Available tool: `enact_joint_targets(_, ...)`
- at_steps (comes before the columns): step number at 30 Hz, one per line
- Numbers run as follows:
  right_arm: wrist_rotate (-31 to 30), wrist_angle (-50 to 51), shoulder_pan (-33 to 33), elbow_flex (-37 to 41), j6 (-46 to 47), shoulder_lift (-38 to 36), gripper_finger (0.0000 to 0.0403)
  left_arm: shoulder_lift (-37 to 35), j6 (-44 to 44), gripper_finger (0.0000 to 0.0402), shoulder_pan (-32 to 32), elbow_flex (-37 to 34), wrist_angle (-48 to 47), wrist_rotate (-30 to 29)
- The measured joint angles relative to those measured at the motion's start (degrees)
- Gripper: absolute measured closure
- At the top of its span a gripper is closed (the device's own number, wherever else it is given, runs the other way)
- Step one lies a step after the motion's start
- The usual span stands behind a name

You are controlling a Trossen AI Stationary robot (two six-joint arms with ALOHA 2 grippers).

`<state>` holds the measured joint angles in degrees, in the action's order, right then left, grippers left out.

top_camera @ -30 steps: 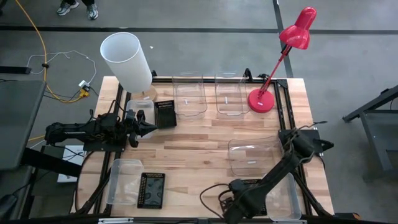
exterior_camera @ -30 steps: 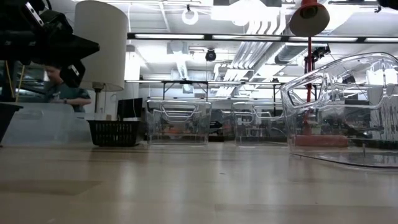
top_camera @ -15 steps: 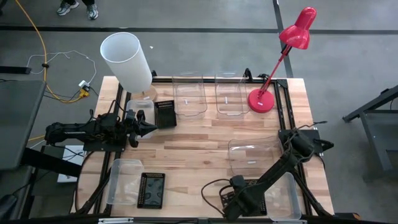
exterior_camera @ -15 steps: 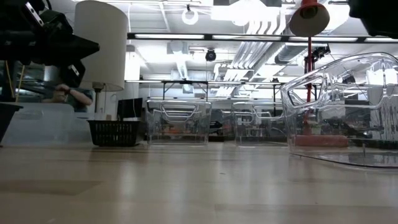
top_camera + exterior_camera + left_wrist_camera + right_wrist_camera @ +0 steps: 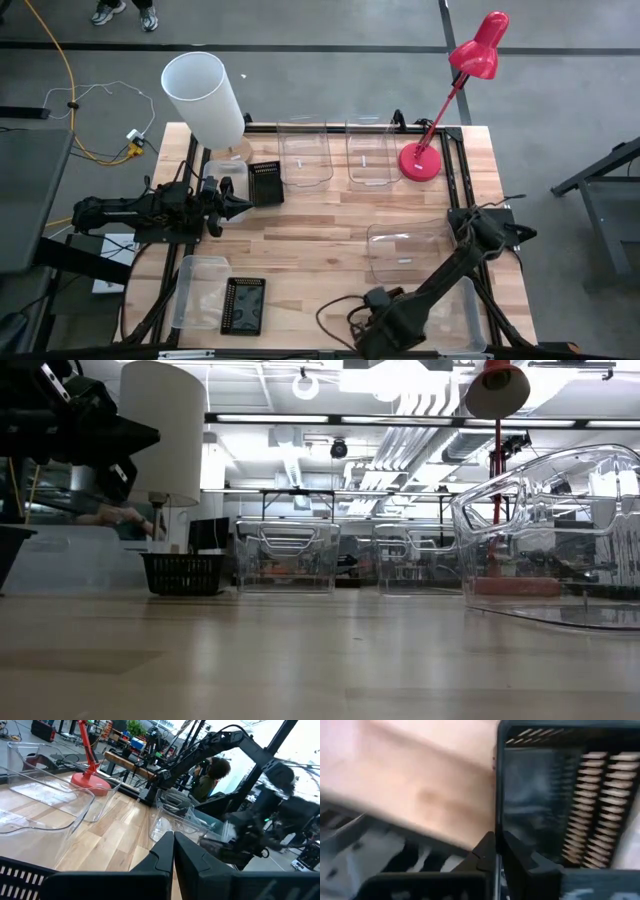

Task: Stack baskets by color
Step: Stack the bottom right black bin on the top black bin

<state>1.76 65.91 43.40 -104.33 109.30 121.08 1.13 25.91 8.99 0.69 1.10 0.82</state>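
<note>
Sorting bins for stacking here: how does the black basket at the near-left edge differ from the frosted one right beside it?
The black basket is opaque with perforated slots; the frosted basket is translucent and plain-walled, the wood showing through. The black basket is smaller and sits toward the table's middle; the frosted basket is larger and lies at the left edge. Both are upright rounded rectangles, side by side and empty.

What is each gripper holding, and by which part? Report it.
The right gripper is shut on the rim of a black perforated basket. The left gripper is shut, holding nothing.
</note>
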Motion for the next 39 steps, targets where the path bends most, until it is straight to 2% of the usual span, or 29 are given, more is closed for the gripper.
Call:
enact_joint_targets(7, 0.1, 0.2, 0.0, -15.3, -19.8, 0.0, 0.0399, 0.0, 0.0, 0.0401, 0.0, 0.0, 0.0, 0.0)
enact_joint_targets(11, -4.1, -1.5, -1.0, -23.2, -32.6, 0.0, 0.0399, 0.0, 0.0, 0.0401, 0.0, 0.0, 0.0, 0.0)
enact_joint_targets(13, -7.6, -1.8, -2.3, -26.3, -38.7, 0.0, 0.04, 0.0, 0.0, 0.0401, 0.0, 0.0, 0.0, 0.0)
enact_joint_targets(18, -21.6, -1.7, -7.3, -30.8, -52.6, 0.0, 0.0401, 0.0, 0.0, 0.0401, 0.0, 0.0, 0.0, 0.0)
enact_joint_targets(20, -23.8, -2.0, -9.7, -30.3, -58.3, -0.6, 0.0402, 0.0, 0.0, 0.0401, 0.0, 0.0, 0.0, 0.0)
enact_joint_targets(28, -21.0, 8.9, -19.1, -30.1, -76.0, -0.8, 0.0402, 0.0, 0.0, 0.0401, 0.0, 0.0, 0.0, 0.0)
enact_joint_targets(33, -13.4, 12.8, -24.7, -28.6, -90.3, -2.2, 0.0402, 0.0, 0.5, 0.0401, 0.0, 0.0, 0.8, -0.2)
enact_joint_targets(36, -10.5, 12.9, -27.8, -24.1, -97.1, -5.5, 0.0403, 0.0, 3.4, 0.0401, 0.0, 0.0, 3.7, -2.1)
enact_joint_targets(39, -10.0, 10.6, -31.0, -15.2, -101.8, -11.7, 0.0403, 0.0, 7.9, 0.0401, 0.0, 0.0, 8.2, -6.5)
